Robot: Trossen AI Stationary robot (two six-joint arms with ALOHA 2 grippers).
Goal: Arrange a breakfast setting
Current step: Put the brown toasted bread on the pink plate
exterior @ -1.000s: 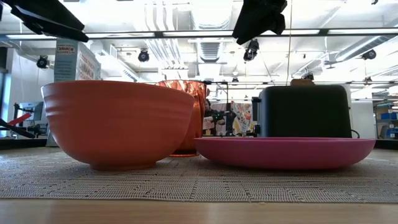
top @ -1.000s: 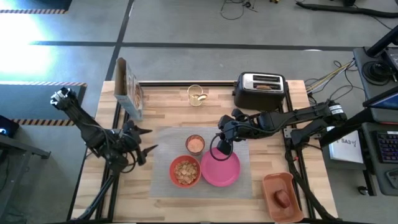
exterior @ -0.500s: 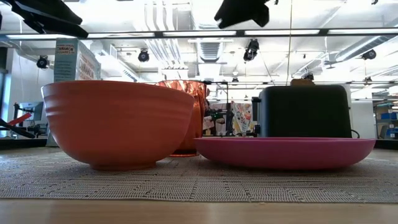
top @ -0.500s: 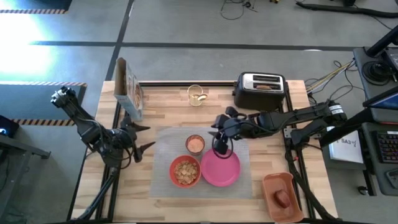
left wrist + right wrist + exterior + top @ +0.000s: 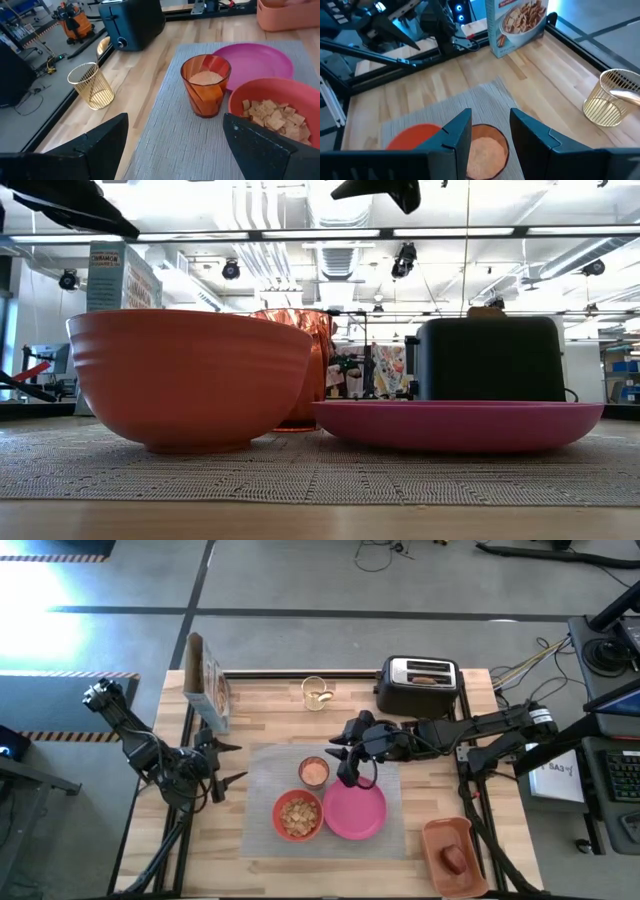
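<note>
Right end effector (image 5: 345, 762) shifted from plate (image 5: 356, 812) toward cup (image 5: 314, 772), fingers parted, empty.

On the table (image 5: 260, 870), the mat (image 5: 262, 770) lay at the centre. On the mat, the bowl (image 5: 298, 816) sat toward six o'clock, with the plate (image 5: 356, 812) touching it at its three o'clock side. The cup (image 5: 314, 771) stood on the mat at twelve o'clock from the bowl. Off the mat, a wire basket (image 5: 316, 693) stood at twelve o'clock from the cup, the toaster (image 5: 420, 684) at three o'clock from the basket, toast (image 5: 425, 679) in its slot. A cereal box (image 5: 205, 683) stood at nine o'clock from the basket. The tray (image 5: 455, 856), holding the apple (image 5: 456, 859), lay at four o'clock from the plate.
</note>
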